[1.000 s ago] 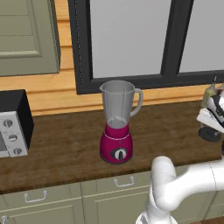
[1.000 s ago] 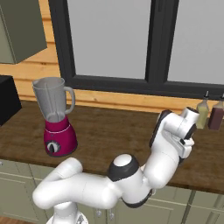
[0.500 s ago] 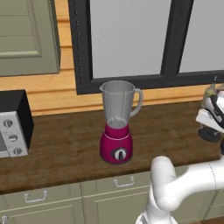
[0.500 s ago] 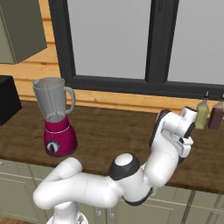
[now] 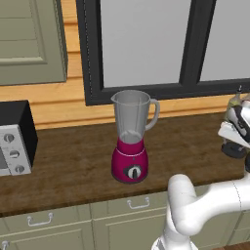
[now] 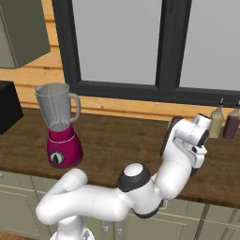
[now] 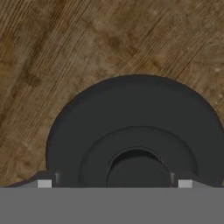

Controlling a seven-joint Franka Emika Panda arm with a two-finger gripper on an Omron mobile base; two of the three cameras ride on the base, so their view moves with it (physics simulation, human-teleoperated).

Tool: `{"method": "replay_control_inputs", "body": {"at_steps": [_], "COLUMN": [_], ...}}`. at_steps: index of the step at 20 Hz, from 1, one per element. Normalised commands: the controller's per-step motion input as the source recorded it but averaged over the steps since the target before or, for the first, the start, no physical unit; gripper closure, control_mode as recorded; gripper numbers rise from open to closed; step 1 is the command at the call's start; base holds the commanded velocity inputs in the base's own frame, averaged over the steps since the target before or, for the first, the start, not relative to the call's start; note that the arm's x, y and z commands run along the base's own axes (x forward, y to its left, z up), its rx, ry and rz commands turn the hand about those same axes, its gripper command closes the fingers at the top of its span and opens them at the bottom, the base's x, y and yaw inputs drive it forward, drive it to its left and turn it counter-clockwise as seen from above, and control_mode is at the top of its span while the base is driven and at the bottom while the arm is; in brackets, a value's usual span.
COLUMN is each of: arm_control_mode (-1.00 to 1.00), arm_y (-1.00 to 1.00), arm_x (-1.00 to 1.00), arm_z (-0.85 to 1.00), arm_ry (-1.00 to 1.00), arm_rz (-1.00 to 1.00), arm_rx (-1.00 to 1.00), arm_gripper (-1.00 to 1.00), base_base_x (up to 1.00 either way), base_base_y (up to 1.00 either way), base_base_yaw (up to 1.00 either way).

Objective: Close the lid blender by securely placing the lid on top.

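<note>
From the left base view, the blender (image 5: 131, 141) stood near the middle of the wooden counter (image 5: 73, 161), its clear jar open at the top and its magenta base facing forward. A toaster oven (image 5: 14, 139) sat well apart at the left edge. The arm's hand hung low over the counter at the far right, well away from the blender.

From the right base view, the blender (image 6: 60, 127) stood at the left of the counter (image 6: 122, 140), and the arm curled up from below so that its hand pointed down at the counter on the right, near two bottles (image 6: 224, 123) by the wall.

In the hand view, the lid (image 7: 135, 131) lay flat on the counter (image 7: 52, 57) directly beneath the gripper (image 7: 114, 183), a round black disc with a raised ring and a central knob. The two finger tips (image 7: 44, 183) stood wide apart, one at each side of the lid's near part, and were not seen pressing on anything; whether they touched the rim could not be told. The lid looked light, stiff and smooth, likely a little slippery, so the raised centre seemed the safest hold. Nothing was held.
</note>
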Motion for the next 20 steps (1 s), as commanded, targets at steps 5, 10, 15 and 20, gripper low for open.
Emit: {"method": "replay_control_inputs", "body": {"at_steps": [5, 10, 15, 20], "arm_control_mode": [-1.0, -1.0, -1.0, -1.0], "arm_y": [0.0, 0.0, 0.15, 0.42], "arm_x": [0.0, -0.06, -0.01, -0.08], "arm_z": [-0.48, -0.58, -0.89, 0.11], "arm_ry": [-0.02, -0.05, -0.01, 0.0], "arm_rz": [0.0, 0.0, -0.01, -0.02], "arm_rx": [0.09, 0.1, 0.02, -0.04], "arm_gripper": [1.0, 1.0, 1.0, 1.0], "base_base_x": [0.0, 0.0, 0.0, 0.0], "base_base_y": [0.0, 0.0, 0.0, 0.0], "base_base_yaw": [0.0, 0.0, 0.0, 0.0]}}
